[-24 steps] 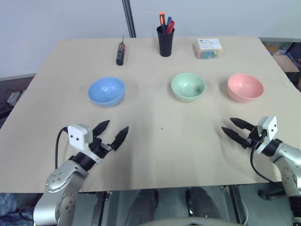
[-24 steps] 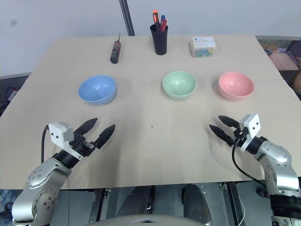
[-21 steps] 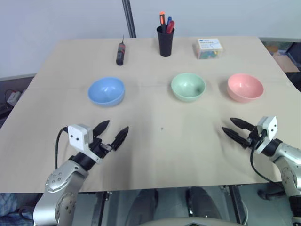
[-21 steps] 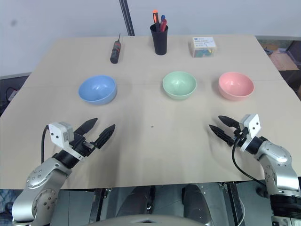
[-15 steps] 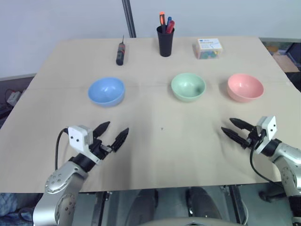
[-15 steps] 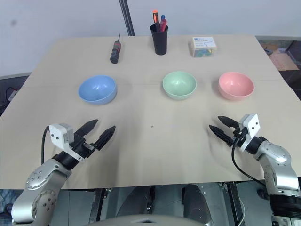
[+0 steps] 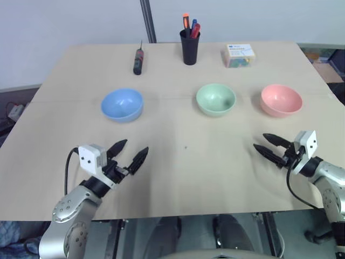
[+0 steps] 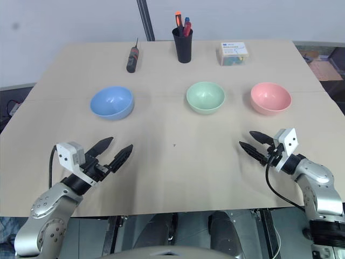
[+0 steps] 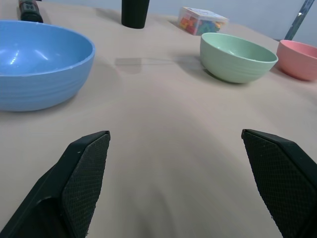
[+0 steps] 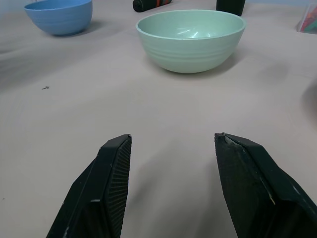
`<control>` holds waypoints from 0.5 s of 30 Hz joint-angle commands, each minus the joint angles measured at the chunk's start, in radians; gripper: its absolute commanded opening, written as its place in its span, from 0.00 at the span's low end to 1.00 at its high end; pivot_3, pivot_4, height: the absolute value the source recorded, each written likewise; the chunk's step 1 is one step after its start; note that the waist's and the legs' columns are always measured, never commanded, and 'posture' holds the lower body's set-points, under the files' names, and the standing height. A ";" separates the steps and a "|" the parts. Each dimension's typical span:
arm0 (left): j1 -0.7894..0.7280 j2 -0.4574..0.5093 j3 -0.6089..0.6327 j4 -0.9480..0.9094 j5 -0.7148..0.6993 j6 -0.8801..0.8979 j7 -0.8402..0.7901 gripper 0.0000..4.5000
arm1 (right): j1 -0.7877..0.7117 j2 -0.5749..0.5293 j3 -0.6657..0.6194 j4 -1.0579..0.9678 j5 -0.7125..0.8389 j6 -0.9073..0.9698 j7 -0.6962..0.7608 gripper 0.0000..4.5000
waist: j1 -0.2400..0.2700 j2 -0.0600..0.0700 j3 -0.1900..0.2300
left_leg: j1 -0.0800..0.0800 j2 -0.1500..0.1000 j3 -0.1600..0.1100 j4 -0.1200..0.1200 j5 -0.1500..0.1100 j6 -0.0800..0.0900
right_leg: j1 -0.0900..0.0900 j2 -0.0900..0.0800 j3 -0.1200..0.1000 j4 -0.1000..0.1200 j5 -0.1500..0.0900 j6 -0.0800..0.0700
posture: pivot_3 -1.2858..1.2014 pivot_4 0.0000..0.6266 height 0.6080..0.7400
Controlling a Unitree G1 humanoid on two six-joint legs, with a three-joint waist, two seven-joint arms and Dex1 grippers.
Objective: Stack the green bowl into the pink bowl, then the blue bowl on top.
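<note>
Three small round bowls of smooth plain plastic sit in a row across the middle of the pale wooden worktop (image 7: 178, 162), all upright and well apart from one another: the light sky-blue bowl (image 7: 122, 104), the pale mint-green bowl (image 7: 215, 99) and the salmon-pink bowl (image 7: 281, 100).

The left hand (image 7: 128, 152) hovers low over the near part of the worktop with its two black fingers spread wide and nothing between them. The blue bowl lies just ahead of it, a little toward the far edge; in its wrist view the green bowl (image 9: 237, 57) stands farther off toward the other hand, with the pink bowl (image 9: 298, 59) beyond that.

The right hand (image 7: 267, 148) hangs near the opposite front corner, fingers parted (less widely than the left hand's) and holding nothing. It points inward across the worktop; the pink bowl sits close by, just beyond it toward the far edge, and the green bowl (image 10: 190, 39) lies straight ahead of its fingers, not touched.

Well beyond both hands, along the far edge, stand a black cylindrical pen cup (image 7: 190, 47) with coloured markers in it, a black-handled screwdriver (image 7: 138, 59) lying flat, and a small clear plastic box (image 7: 239, 55) with colourful contents.
</note>
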 commanded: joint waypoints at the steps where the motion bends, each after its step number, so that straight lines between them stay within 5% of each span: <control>1: 0.004 0.012 0.002 -0.035 -0.037 -0.034 -0.058 1.00 | -0.030 -0.037 -0.011 -0.007 -0.028 -0.008 -0.014 0.63 | 0.000 0.000 0.000 | 0.000 0.000 0.000 0.000 0.000 0.000 | 0.000 0.000 0.000 0.000 0.000 0.000 | 0.52 0.24 1.00; 15: -0.003 0.091 -0.055 -0.068 -0.096 -0.068 -0.277 1.00 | -0.406 -0.177 0.138 0.359 -0.425 -0.234 -0.146 0.63 | -0.005 0.000 0.000 | 0.000 -0.001 0.003 0.000 0.000 0.000 | -0.001 0.000 0.002 0.000 0.000 0.000 | 0.52 0.24 1.00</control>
